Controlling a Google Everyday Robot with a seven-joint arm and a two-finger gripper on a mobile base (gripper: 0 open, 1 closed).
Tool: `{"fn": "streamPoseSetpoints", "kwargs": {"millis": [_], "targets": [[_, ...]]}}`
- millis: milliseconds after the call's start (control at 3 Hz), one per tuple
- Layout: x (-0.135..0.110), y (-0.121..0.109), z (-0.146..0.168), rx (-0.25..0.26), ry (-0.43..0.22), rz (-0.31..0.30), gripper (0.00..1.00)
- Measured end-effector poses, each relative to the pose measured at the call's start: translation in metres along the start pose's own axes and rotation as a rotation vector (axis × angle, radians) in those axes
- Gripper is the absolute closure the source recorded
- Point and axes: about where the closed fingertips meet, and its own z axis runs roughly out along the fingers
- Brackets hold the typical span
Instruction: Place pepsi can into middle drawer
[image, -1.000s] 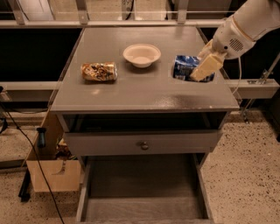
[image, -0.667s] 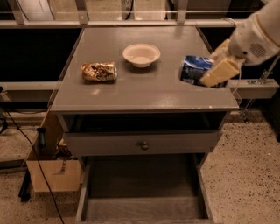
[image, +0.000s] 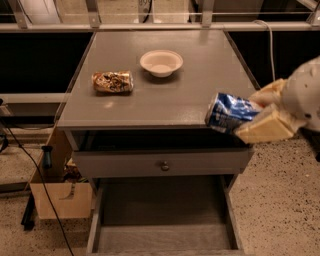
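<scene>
At the far left, on the speckled floor, an open cardboard box (image: 56, 196) stands against the bench's left leg, with a black cable (image: 30, 165) trailing across the floor in front of it. On the grey top of the bench (image: 200, 70), towards its left side, a patterned can (image: 113, 81) in brown, gold and white lies on its side. Just to its right and a little further back sits a shallow white bowl (image: 161, 63), upright and apart from the can.

Below the top, a grey drawer front (image: 125, 164) with a small round knob (image: 164, 165) is nearly closed. Under it the middle drawer (image: 160, 235) is pulled out towards the camera, its flat floor and thin side walls in view.

To the right, the pepsi can (image: 227, 112) is in the air at the bench's front right corner, lifted off the top. It is tilted nearly onto its side, with one silver end facing left. The end effector (image: 248, 116) is clamped on the can's right-hand part, one cream finger above it and one below. The white arm (image: 306, 95) reaches in from the right edge.
</scene>
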Motion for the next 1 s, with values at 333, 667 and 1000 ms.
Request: {"fn": "streamPoseSetpoints", "kwargs": {"millis": [333,667,1000], "targets": [[0.021,0.017,0.01,-0.029,0.028,0.037,1.0],[0.021,0.017,0.01,-0.029,0.028,0.037,1.0],[0.027,0.028,0.032,-0.051,0.027,0.057,1.0]]}}
